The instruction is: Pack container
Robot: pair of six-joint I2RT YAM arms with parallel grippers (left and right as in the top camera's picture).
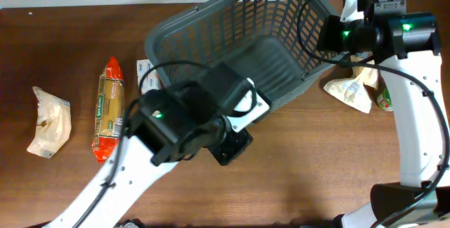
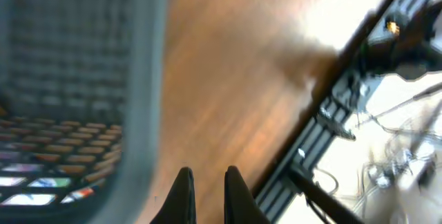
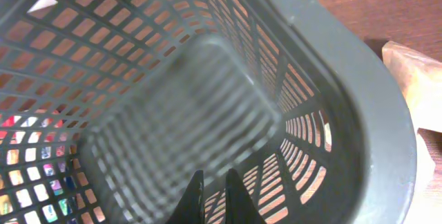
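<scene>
Two arms work at a brown wooden desk (image 1: pixel 316 165). The container (image 1: pixel 232 24), a large dark grey basket with lattice sides, is at the far middle of the desk. In the overhead view it is tilted, so that its opening faces up and toward the right arm.

The left hand (image 2: pixel 207 179) is high over the desk, just beside the near side of the container. Its two fingers (image 2: pixel 185 189) stand close together with only a narrow gap, and nothing is between them. The left wrist view is blurred, but the thick rim shows at the left of the picture.

The right hand (image 3: pixel 213 182) is at the right end of the container and points into its inside. Its fingers (image 3: pixel 195 196) are also close together, right in front of the lattice wall. I cannot tell if they pinch the wall or only hover near it.

Left of the container, a long pasta packet (image 1: pixel 107 108) in orange and green lies on the desk. A pale crumpled bag (image 1: pixel 49 121) lies further left, well apart from the container. A small white packet (image 1: pixel 148 73) is near the container's left corner, partly hidden by a cable. On the right side, a beige bag (image 1: pixel 351 87) lies just beside the container, under the right arm.
</scene>
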